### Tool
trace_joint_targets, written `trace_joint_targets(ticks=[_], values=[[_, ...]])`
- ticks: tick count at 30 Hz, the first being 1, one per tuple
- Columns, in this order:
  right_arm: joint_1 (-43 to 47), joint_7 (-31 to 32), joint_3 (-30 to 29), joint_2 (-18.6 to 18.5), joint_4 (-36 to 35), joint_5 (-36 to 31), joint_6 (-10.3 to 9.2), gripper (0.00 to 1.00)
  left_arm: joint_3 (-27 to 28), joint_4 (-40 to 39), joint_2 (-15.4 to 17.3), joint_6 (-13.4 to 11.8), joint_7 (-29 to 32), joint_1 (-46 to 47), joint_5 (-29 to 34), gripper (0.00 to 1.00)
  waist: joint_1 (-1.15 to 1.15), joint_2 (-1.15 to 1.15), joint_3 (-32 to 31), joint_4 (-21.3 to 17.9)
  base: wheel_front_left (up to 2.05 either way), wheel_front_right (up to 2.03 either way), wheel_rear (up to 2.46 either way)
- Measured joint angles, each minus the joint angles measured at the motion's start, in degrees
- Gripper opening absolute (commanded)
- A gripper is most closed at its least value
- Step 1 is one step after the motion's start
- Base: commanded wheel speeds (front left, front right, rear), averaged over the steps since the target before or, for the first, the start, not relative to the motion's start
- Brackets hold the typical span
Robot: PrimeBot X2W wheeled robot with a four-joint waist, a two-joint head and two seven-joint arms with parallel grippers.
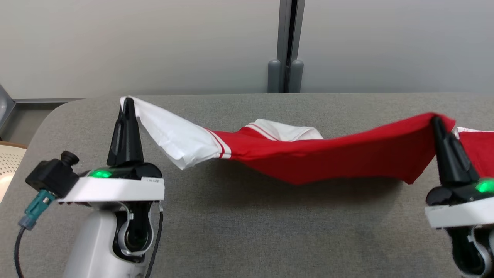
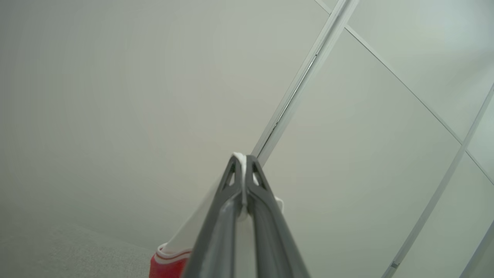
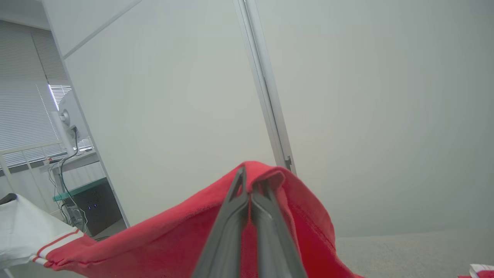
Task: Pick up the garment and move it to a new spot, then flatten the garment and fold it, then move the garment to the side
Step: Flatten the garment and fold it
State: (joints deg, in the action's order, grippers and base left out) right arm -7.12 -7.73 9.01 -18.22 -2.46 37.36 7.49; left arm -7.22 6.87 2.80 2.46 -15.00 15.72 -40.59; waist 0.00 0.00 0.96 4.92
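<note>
The garment (image 1: 308, 154) is red with white sleeves and stripes where the white meets the red, and it hangs stretched above the grey table (image 1: 247, 239). My left gripper (image 1: 128, 101) is shut on the white sleeve at the far left; in the left wrist view white cloth (image 2: 242, 170) sits pinched between the left gripper (image 2: 243, 157) fingertips. My right gripper (image 1: 437, 119) is shut on the red cloth at the right; the right wrist view shows the red fabric (image 3: 173, 235) draped over the right gripper (image 3: 254, 175). The garment's middle sags towards the table.
A pale wall with a grey vertical post (image 1: 286, 46) stands behind the table. A beige perforated object (image 1: 9, 162) sits off the table's left edge. The right wrist view shows a desk with cables (image 3: 69, 162) at the left.
</note>
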Motion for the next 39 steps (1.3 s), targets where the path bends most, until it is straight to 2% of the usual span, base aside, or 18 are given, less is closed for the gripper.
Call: trace_joint_targets(ticks=[4, 9, 12, 13, 16, 19, 21, 23, 26, 27, 29, 33, 39], values=[[-5.9, 0.1, -3.3, -0.7, -1.3, 0.3, 0.00, 0.00, -1.2, -4.7, 0.0, -0.8, 1.0, 6.3, -2.8, 0.00, 0.00, 0.00, -1.5, 0.3, 0.00, 0.00, 0.00], [-12.5, 3.6, -6.8, 1.0, -1.2, 0.4, 0.00, 0.00, -1.2, -9.1, 0.0, -3.8, 4.8, 13.4, -5.9, 0.00, 0.00, 0.00, -2.9, 0.7, 0.00, 0.00, 0.00], [-16.0, 8.1, -9.3, 2.7, -0.5, 1.5, 0.00, 0.00, -0.4, -10.7, 0.0, -6.1, 6.9, 17.2, -7.2, 0.00, 0.00, 0.00, -3.5, 0.7, 0.00, 0.00, 0.00], [-16.0, 8.1, -9.3, 2.7, -0.5, 1.5, 0.00, 0.00, -0.4, -10.7, 0.0, -6.1, 6.9, 17.2, -7.2, 0.00, 0.00, 0.00, -3.5, 0.7, 0.00, 0.00, 0.00], [-18.8, 13.9, -11.7, 5.1, 0.0, 3.4, 0.00, 0.00, 0.5, -11.6, 0.0, -8.6, 8.6, 19.8, -8.5, 0.00, 0.00, 0.00, -4.0, 0.6, 0.00, 0.00, 0.00], [-20.7, 19.4, -13.7, 6.1, -0.1, 3.0, 0.00, 0.00, 1.2, -12.4, 0.0, -11.1, 10.0, 21.1, -12.7, 0.00, 0.00, 0.00, -4.1, 0.4, 0.00, 0.00, 0.00], [-21.7, 22.6, -15.0, 6.9, -0.1, 2.5, 0.00, 0.00, 1.4, -12.0, 0.0, -13.0, 10.8, 21.5, -16.2, 0.00, 0.00, 0.00, -3.9, 0.3, 0.00, 0.00, 0.00], [-23.1, 25.7, -15.6, 8.0, 0.3, 1.9, 0.00, 0.00, 1.5, -10.6, 0.1, -13.7, 11.6, 22.4, -16.3, 0.00, 0.00, 0.00, -3.3, 0.2, 0.00, 0.00, 0.00], [-27.5, 28.9, -16.0, 10.3, 3.5, 3.6, 0.00, 0.00, 3.7, -7.4, 0.0, -15.5, 12.0, 25.6, -19.3, 0.00, 0.00, 0.00, -1.8, -0.3, 0.00, 0.00, 0.00], [-29.6, 29.5, -16.0, 9.9, 5.0, 2.9, -0.01, 0.00, 4.4, -6.1, 0.1, -16.0, 12.0, 27.3, -20.2, 0.00, 0.00, 0.00, -1.0, -0.5, 0.00, 0.00, 0.00], [-34.6, 29.3, -13.6, 6.9, 6.9, -0.2, 0.00, 0.00, 5.0, -3.0, 0.4, -16.3, 11.1, 32.2, -19.9, 0.00, 0.00, 0.00, 1.2, -0.8, 0.00, 0.00, 0.00], [-46.9, 26.0, -10.1, 4.1, 13.8, -1.9, 0.00, 0.00, 5.6, 4.4, 0.8, -15.6, 9.1, 43.8, -18.8, 0.00, 0.00, 0.00, 6.8, -1.0, 0.00, 0.00, 0.00], [-66.8, 15.8, -3.2, 0.7, 25.5, -6.2, 0.00, 0.00, 6.3, 17.2, 2.5, -13.2, 5.5, 63.2, -16.8, 0.00, 0.00, 0.00, 16.7, -1.2, 0.00, 0.00, 0.00]])
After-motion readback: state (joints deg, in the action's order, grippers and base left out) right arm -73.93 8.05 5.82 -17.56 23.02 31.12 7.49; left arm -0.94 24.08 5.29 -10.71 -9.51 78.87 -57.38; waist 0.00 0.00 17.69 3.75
